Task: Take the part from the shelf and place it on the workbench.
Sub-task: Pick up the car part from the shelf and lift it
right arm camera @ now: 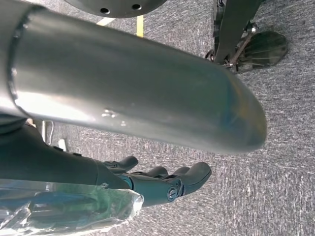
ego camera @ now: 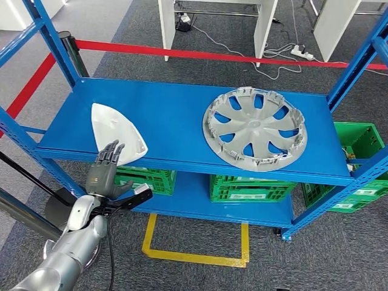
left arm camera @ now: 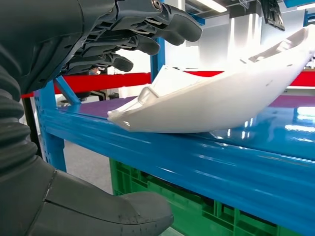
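White part [ego camera: 116, 130], a curved triangular shell, is what we must take. We go from the largest thing to the smallest.

Our blue shelf [ego camera: 174, 115] carries two things on its upper board. At 3 o'clock from the part, well apart from it, lies a grey wheel cover [ego camera: 254, 127]. The part itself lies near the front edge of the board, toward its left end, and one corner seems to reach a little over that edge. Green crates [ego camera: 249, 188] stand on the lower board.

Our left hand [ego camera: 106, 173] is at 6 o'clock of the part, open wide and holding nothing. In the left wrist view its fingers [left arm camera: 148, 29] reach above the near corner and its thumb [left arm camera: 111, 211] is below the shelf edge, so the part is not yet gripped.

We judge that we should push the hand forward, bring the thumb up under the overhanging corner, then close slowly. The shell looks smooth and thin, so it may slide away.

Our right hand [right arm camera: 163, 179] hangs toward the floor; its fingers look lightly bent and hold nothing.
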